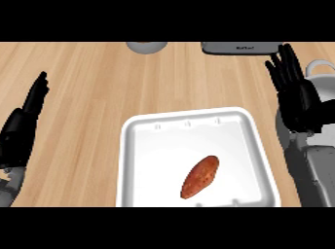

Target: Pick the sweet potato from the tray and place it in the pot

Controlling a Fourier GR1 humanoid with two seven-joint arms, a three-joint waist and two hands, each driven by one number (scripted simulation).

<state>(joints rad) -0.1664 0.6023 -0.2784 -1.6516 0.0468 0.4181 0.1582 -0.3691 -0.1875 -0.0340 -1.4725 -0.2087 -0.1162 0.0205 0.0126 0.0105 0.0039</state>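
Resting at the view's left edge, the left hand (19, 129) is released with straight fingers and holds nothing, while the sweet potato (200, 176) lies untouched in the white tray (143, 127) at the middle of the table (84, 82). Further right, the right hand (297, 92) is likewise released, fingers up, in front of the pot (333, 83). By my judgement the pick and the placing both remain to be done.

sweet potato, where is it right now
In the head view the sweet potato lies tilted in the white tray, near its front edge, between the two open hands, neither touching it.
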